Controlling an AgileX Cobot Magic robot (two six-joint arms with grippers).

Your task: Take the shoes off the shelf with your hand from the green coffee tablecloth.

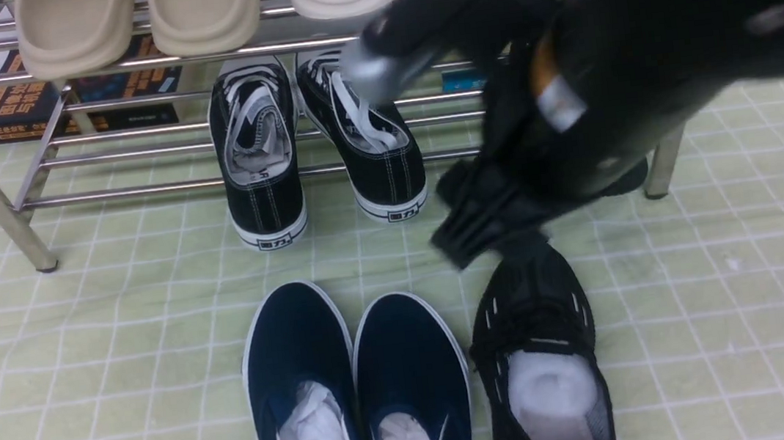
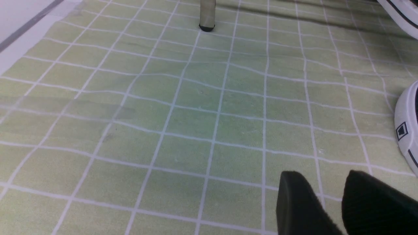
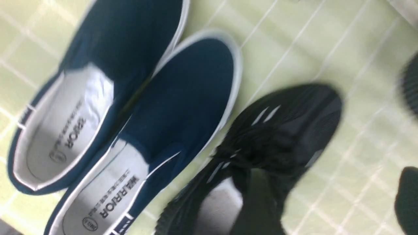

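Note:
One all-black mesh sneaker [image 1: 536,351] with white paper stuffing lies flat on the green checked tablecloth [image 1: 115,318], in front of the steel shelf [image 1: 138,191]. My right gripper [image 1: 486,235] hangs just above the sneaker's toe, blurred. In the right wrist view the same sneaker [image 3: 287,130] lies on the cloth. The right gripper [image 3: 331,202] is open wide and holds nothing; one finger [image 3: 258,202] overlaps the shoe's collar. A dark shape [image 1: 627,178] behind my arm is mostly hidden. My left gripper [image 2: 326,195] hovers over bare cloth, fingertips slightly apart and empty.
Navy slip-ons [image 1: 353,394] sit on the cloth left of the black sneaker. Black canvas lace-ups [image 1: 317,147] rest on the shelf's lower tier, heels overhanging. Beige slippers [image 1: 205,9] fill the top tier. Books [image 1: 17,107] lie behind. A shelf leg [image 2: 207,16] stands ahead of my left gripper.

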